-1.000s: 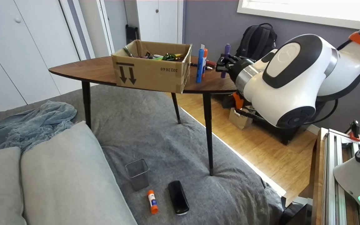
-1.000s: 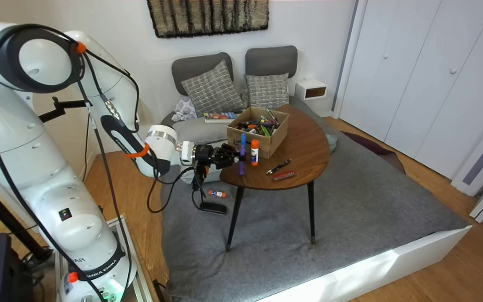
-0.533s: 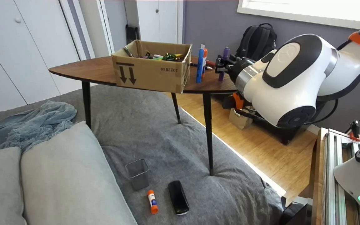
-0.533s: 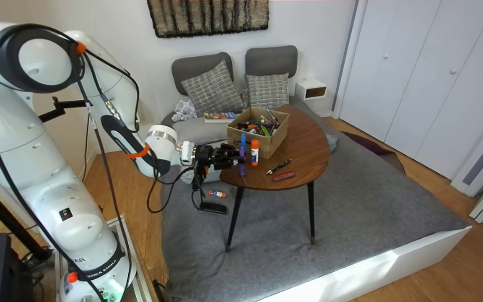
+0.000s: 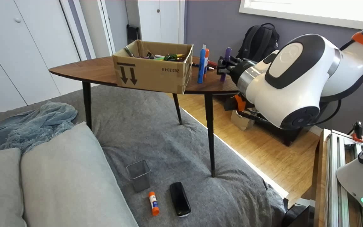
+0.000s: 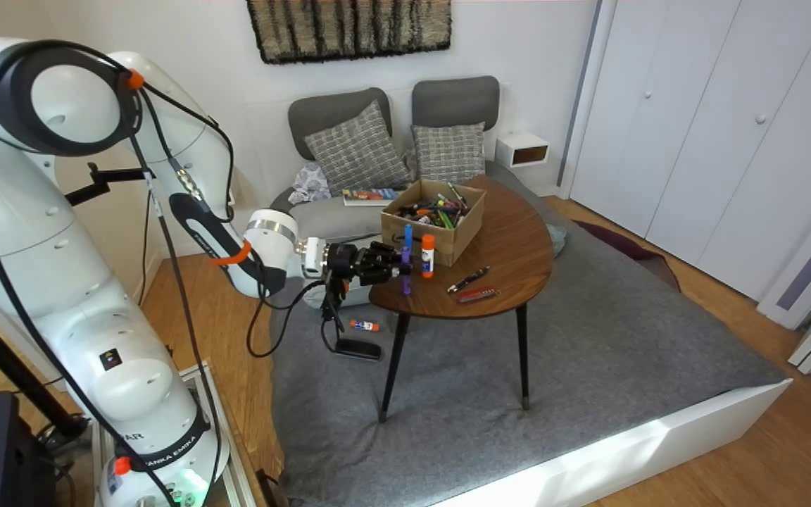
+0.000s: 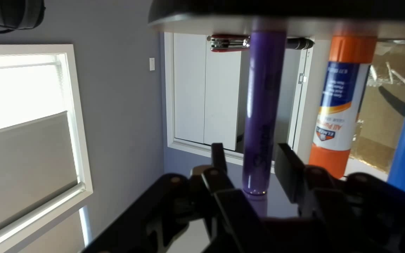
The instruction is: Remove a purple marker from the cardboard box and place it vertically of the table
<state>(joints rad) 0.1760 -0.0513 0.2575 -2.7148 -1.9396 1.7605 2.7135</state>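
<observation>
The purple marker (image 7: 264, 91) stands upright on the wooden table (image 6: 514, 232). It also shows in both exterior views (image 5: 227, 53) (image 6: 406, 284), partly behind my fingers. My gripper (image 7: 251, 158) is open around it, one finger on each side, with a visible gap to the marker in the wrist view. My gripper also shows in both exterior views (image 5: 223, 65) (image 6: 398, 261), low over the table's edge. The brown cardboard box (image 5: 150, 75) stands on the table with several pens and markers inside. It also shows in the other view (image 6: 464, 236).
A blue marker (image 5: 201, 66) and an orange-capped glue stick (image 6: 427, 257) stand upright close to the purple marker, between it and the box. A dark pen (image 6: 467, 280) and a red folding tool (image 6: 476, 296) lie on the table. A grey bed surrounds the table legs.
About a second ago the gripper was shut on the purple marker. The marker has since come down slightly and the fingers have opened around it. Little differs over the last half second.
</observation>
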